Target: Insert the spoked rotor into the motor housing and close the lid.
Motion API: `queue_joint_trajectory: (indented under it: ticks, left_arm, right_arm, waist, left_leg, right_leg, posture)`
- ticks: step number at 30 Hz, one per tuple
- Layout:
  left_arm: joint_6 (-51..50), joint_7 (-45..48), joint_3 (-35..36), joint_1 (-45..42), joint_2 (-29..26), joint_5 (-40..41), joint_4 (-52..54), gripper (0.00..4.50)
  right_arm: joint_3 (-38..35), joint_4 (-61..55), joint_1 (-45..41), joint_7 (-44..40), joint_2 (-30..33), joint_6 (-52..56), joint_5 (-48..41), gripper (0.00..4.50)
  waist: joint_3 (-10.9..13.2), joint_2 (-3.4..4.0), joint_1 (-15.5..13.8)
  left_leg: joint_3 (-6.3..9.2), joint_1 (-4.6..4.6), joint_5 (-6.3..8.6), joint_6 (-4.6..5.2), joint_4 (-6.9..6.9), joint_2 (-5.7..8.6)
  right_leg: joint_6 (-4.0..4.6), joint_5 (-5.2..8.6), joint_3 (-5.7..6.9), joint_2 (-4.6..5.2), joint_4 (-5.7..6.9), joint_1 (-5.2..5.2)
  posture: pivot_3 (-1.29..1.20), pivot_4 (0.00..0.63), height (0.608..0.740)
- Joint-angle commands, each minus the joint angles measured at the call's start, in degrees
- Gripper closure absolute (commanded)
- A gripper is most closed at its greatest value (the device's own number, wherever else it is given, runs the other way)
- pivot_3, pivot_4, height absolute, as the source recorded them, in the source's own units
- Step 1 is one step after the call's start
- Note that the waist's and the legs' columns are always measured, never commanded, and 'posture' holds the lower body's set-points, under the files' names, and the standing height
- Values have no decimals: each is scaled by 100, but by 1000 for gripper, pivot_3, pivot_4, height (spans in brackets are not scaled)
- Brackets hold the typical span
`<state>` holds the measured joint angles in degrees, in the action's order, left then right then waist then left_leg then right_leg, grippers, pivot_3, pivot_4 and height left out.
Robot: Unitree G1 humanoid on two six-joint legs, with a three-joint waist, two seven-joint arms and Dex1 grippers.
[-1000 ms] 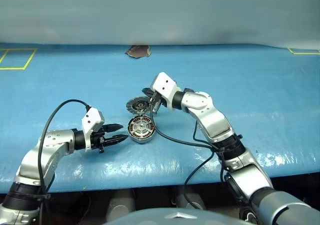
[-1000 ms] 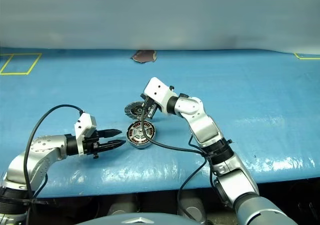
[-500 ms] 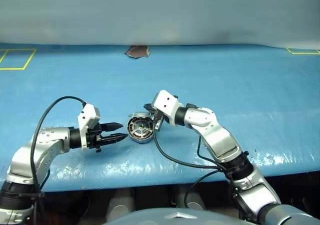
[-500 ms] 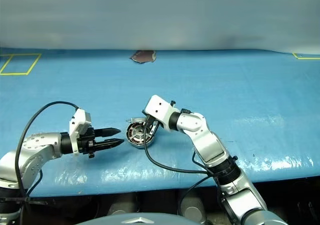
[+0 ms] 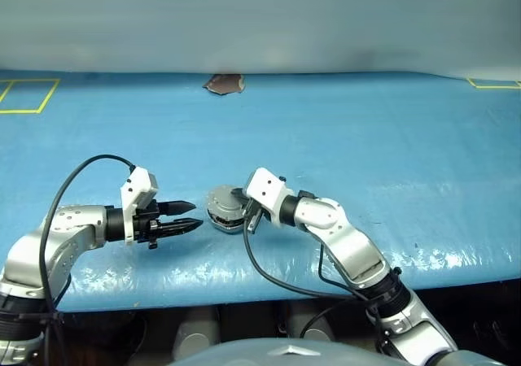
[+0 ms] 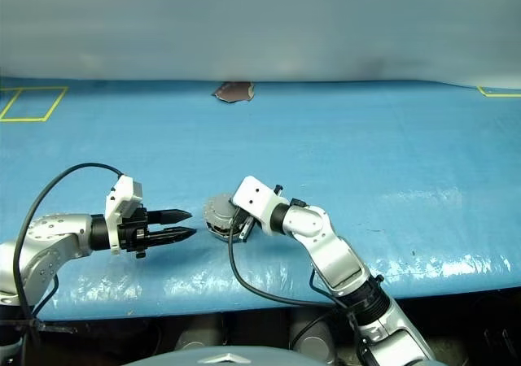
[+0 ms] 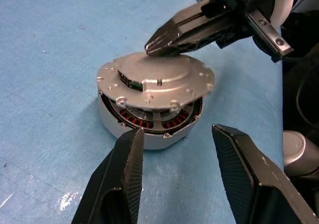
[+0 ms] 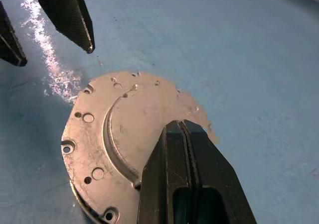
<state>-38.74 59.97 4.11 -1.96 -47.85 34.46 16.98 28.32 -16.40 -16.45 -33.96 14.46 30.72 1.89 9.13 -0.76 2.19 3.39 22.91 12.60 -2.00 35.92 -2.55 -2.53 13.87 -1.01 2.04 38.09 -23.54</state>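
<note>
The housing (image 7: 149,129) sits on the blue bench (image 5: 366,130), near its front edge, its copper windings and silver spokes showing through the gap under the lid (image 7: 157,79). The lid lies over the housing, tilted, raised on the side toward the left gripper (image 5: 189,217). The right gripper (image 8: 187,134), fingers pressed together and holding nothing, rests its tips on the lid's top. The left gripper points level at the housing from just beside it, fingers (image 7: 127,157) parted and empty.
</note>
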Motion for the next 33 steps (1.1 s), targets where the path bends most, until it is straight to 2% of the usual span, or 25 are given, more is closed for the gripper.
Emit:
queue_joint_trajectory:
  ticks: [1,14,25,33]
  left_arm:
    - [-61,-7,149,-46,-143,42,181,2151]
    - [488,19,-260,-180,58,-457,-35,2151]
    - [1601,308,-324,-160,597,-628,-676,2151]
    - [1825,465,-384,-113,605,-756,-876,2151]
  right_arm:
    - [30,36,82,91,-148,6,-39,4500]
    - [-45,1054,469,356,-438,-429,-50,4500]
    - [-144,584,498,137,-277,-715,-230,4500]
    - [-200,232,416,185,-265,-662,-257,4500]
  waist:
    - [0,-1,2]
    - [-8,-7,-4]
    - [-11,-9,-10]
    - [-10,-8,-9]
  left_leg:
    - [0,0,0,0,0,0]
    - [-3,-26,0,0,1,-3]
    - [-7,-25,0,0,0,-3]
    - [-7,-22,0,0,0,-4]
  right_leg:
    - [0,0,0,0,0,0]
    - [7,4,-4,-2,1,21]
    - [8,3,-9,-4,0,19]
    - [8,3,-10,-5,1,16]
  posture:
    - [0,150,740]
    - [0,150,740]
    - [0,150,740]
    - [0,150,740]
